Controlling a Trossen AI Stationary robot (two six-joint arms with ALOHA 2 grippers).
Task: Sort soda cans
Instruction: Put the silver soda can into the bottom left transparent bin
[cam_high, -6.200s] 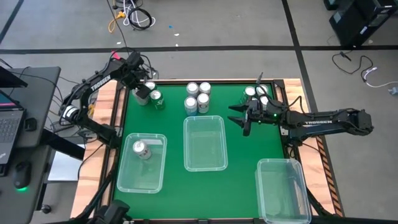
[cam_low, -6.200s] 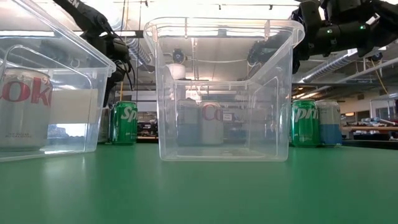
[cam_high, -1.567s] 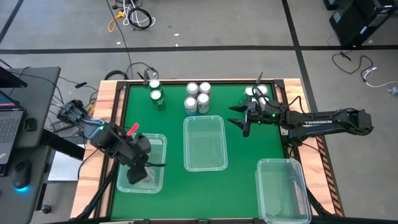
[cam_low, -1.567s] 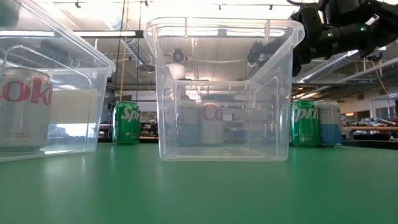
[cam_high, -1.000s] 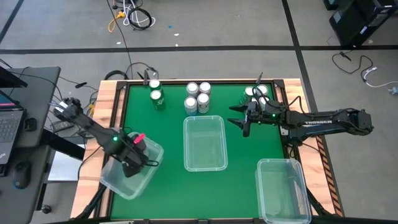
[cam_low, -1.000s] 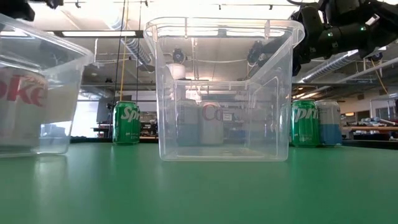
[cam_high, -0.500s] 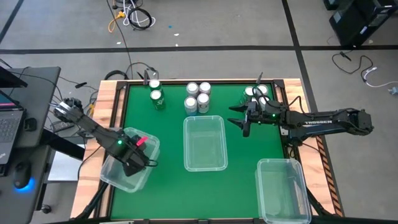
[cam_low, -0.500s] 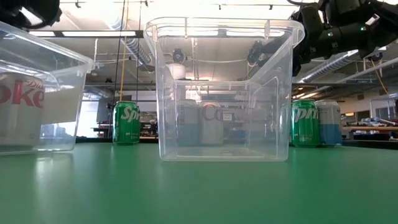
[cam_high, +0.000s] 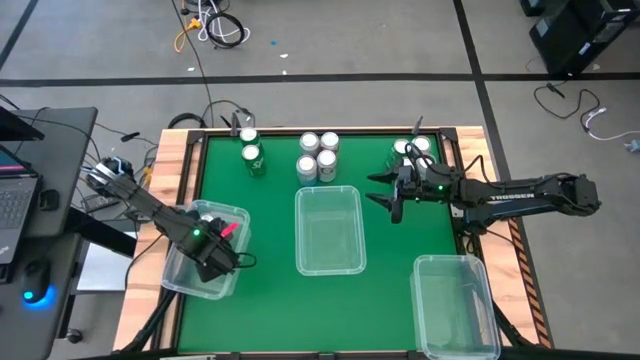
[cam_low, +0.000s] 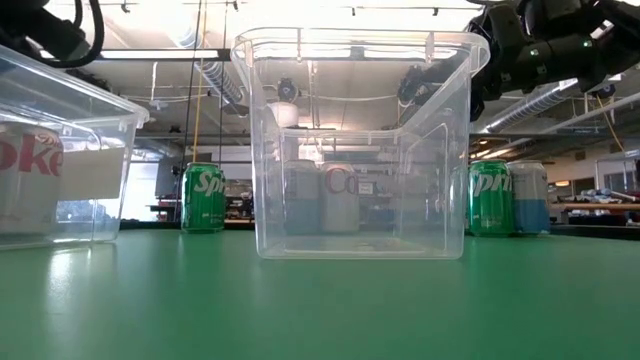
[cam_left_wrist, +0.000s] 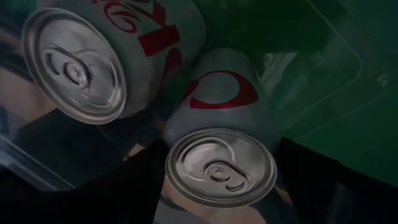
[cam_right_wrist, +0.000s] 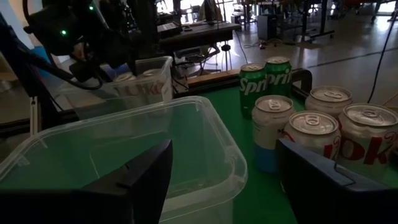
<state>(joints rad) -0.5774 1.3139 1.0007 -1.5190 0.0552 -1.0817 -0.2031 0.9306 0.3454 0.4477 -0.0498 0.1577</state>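
Observation:
My left gripper (cam_high: 215, 258) is down inside the left clear bin (cam_high: 178, 282), open over a silver-white soda can (cam_left_wrist: 221, 165). A second silver-white can (cam_left_wrist: 74, 65) stands beside it in that bin. My right gripper (cam_high: 389, 196) hovers open, touching nothing, between the middle bin (cam_high: 300, 230) and the far-right cans (cam_high: 411, 148). Two cans with green bodies (cam_high: 251, 157) stand at the far left. Several more cans (cam_high: 318, 155) stand at the far middle. The right wrist view shows green cans (cam_right_wrist: 264, 79), a blue one (cam_right_wrist: 272, 127) and silver-white ones (cam_right_wrist: 367, 138). My left gripper holds its two fingers apart over the silver-white can, not gripping it. The fingers come from above, slanting down into the bin. Whether the can's base rests on the bin floor is hidden.
The left bin sits askew at the table's left edge, partly over the wooden border (cam_high: 172, 180). A third clear bin (cam_high: 422, 300) lies at the near right. Green table surface (cam_high: 390, 260) lies free between the bins. A laptop and cables are off the table's left side.
The left bin has slid toward the table's left edge and turned askew, then turned partly back. My left gripper moved from the far-left cans toward the near edge, into the bin. In the low view the bin's silver-white can has shifted left.

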